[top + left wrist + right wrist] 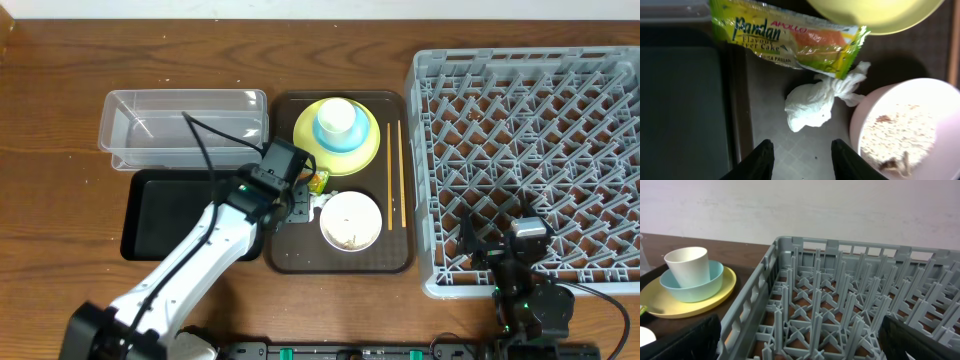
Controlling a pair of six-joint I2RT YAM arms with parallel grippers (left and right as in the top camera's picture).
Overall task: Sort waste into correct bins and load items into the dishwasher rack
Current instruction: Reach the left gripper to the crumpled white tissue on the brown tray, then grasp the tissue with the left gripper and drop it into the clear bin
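Observation:
My left gripper (pixel 802 145) is open and empty just above the brown tray, with the crumpled white tissue (pixel 815 102) right in front of its fingers. The yellow-green and orange snack wrapper (pixel 790 37) lies beyond the tissue. The white bowl (pixel 940 100) holding rice scraps (pixel 900 135) sits to the right. In the overhead view the left gripper (pixel 305 200) is beside the white bowl (pixel 350 220). The white cup (pixel 338 117) stands in the light blue bowl (pixel 322 137) on the yellow-green plate (pixel 303 130). Two chopsticks (pixel 396 175) lie beside them. My right gripper (pixel 800 335) is open over the grey rack (pixel 530 150).
The clear tub (pixel 180 125) and the black tray (pixel 170 215) sit left of the brown serving tray (pixel 390 250). The black tray's edge (pixel 685 110) is close on my left gripper's left. The rack's wall and pegs (pixel 840 290) stand right under my right gripper.

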